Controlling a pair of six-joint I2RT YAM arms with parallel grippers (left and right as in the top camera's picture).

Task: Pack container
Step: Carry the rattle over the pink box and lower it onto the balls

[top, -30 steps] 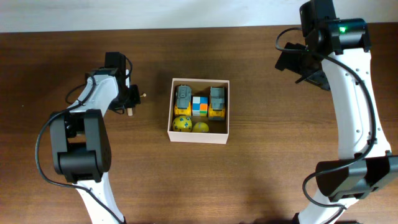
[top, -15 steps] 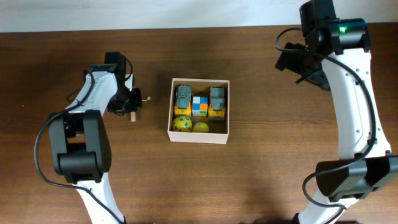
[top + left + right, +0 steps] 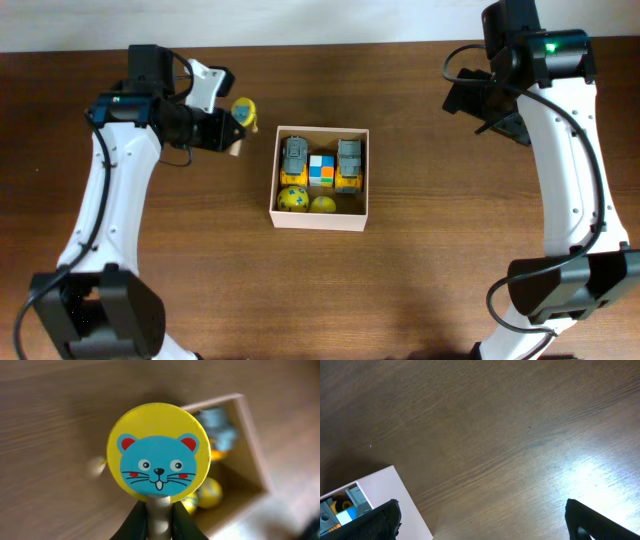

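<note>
Dark wood-grain table point(image 3: 420, 290) lay under both arms, faintly glossy. Near its middle sat the box point(image 3: 321, 222), square, shallow and lidless, white cardboard outside and tan within. It held two grey-and-yellow trucks point(image 3: 296, 160), a multicoloured cube point(image 3: 321, 170) between them, and two yellow balls point(image 3: 293, 199) beside those. The left gripper point(image 3: 159, 510) pinched the pale stem point(image 3: 161, 501) of a round yellow disc point(image 3: 158, 450) (a blue mouse face painted on it), just off the box's left side. The right gripper point(image 3: 482, 515) stood spread wide, empty, over bare wood right of the box.
</note>
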